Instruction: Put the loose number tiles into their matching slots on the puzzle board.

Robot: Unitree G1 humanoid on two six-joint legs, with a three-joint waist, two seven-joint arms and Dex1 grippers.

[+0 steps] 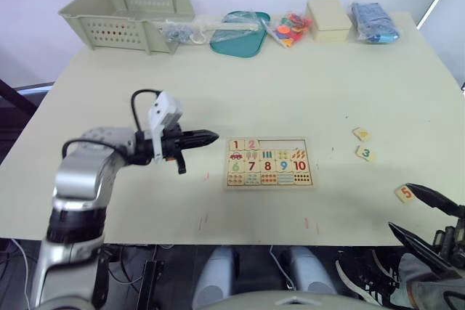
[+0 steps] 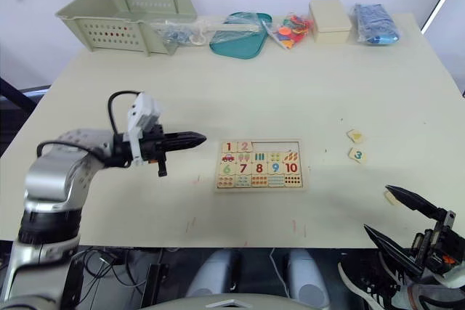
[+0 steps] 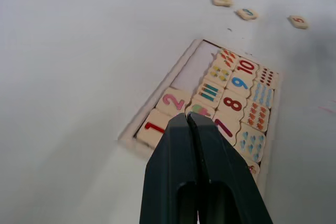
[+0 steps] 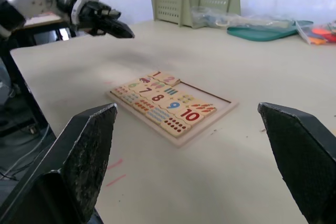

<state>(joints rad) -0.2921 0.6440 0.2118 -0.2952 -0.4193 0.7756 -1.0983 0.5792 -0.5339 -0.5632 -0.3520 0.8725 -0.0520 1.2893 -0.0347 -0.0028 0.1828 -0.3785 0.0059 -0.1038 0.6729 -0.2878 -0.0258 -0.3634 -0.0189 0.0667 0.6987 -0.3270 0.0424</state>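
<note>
Puzzle board (image 1: 269, 162), tiles 1, 2 slotted

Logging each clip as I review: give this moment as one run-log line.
board: tiles 1, 2 seated, three slots empty | loose: tile 5, tile 3, another tile | left pincer: shut, empty | right pincer: open

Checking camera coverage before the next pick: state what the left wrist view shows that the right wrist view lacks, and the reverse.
Left wrist view, not the right: loose tiles 4, 3 and 5 beyond the puzzle board. Right wrist view, not the left: the open right pincer, green basket, teal tray. Both: the board with tiles 1 and 2 seated, three empty slots, the shut left pincer.
</note>
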